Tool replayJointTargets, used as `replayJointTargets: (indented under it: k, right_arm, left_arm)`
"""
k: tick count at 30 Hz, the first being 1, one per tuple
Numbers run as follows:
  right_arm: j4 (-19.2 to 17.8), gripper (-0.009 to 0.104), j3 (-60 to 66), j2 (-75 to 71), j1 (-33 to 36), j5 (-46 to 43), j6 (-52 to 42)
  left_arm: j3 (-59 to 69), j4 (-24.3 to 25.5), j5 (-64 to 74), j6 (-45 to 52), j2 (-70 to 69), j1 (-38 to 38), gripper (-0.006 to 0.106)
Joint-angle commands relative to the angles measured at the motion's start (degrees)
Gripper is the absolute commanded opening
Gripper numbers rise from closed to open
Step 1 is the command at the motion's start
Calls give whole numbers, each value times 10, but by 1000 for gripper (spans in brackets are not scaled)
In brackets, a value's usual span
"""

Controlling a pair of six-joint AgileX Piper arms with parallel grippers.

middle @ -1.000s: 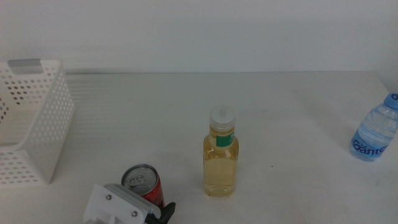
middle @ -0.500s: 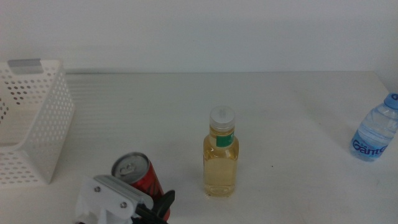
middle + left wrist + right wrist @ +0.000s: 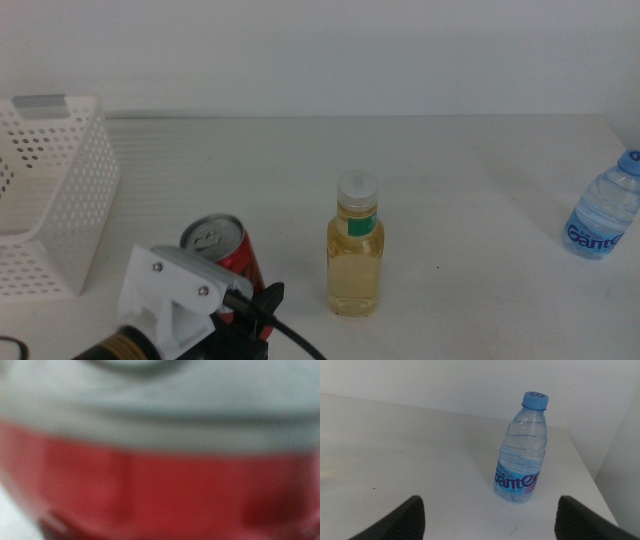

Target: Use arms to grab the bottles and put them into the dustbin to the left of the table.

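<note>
The left claw (image 3: pixel 250 312) grips the red aluminium drinks can (image 3: pixel 222 262) at the white surface's (image 3: pixel 450 180) near edge; the right claw (image 3: pixel 490 519) waits, spread wide.

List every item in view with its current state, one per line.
Red can: tilted, unopened, at the left gripper.
Yellow-liquid bottle: upright, capped, untouched.
Water bottle: upright, capped, standing apart ahead of the right gripper.
Dustbin: on the table's left; no bottle seen inside.
Left gripper: closed on the can, gripping it.
Right gripper: open, holding nothing.
Table: white, bearing all items but the lifted can.
</note>
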Motion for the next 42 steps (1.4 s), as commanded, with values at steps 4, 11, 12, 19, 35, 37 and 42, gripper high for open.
replayJointTargets:
  k: [4, 11, 12, 19, 35, 37, 42]
  right_arm:
    - [-3, 68, -5, -16, -4, -46, -3]
    - [-3, 68, -5, -16, -4, -46, -3]
    - [-3, 68, -5, -16, -4, -46, -3]
    - [-3, 68, -5, -16, -4, -46, -3]
    - [-3, 68, -5, -16, -4, -46, -3]
    - [-3, 68, -5, -16, -4, -46, -3]
    - [-3, 68, -5, -16, -4, -46, -3]
  left_arm:
    - [-65, -41, 57, 55, -65, -1, -5]
    - [-139, -87, 248, 144, -125, 33, -5]
    - [-153, -87, 280, 149, -133, 44, -5]
    - [-259, -78, 480, 157, -162, 131, -5]
    - [-460, -46, 777, 178, -98, 331, -5]
    - [-492, -46, 828, 180, -74, 361, -5]
    - [-581, -39, 928, 190, -13, 433, -5]
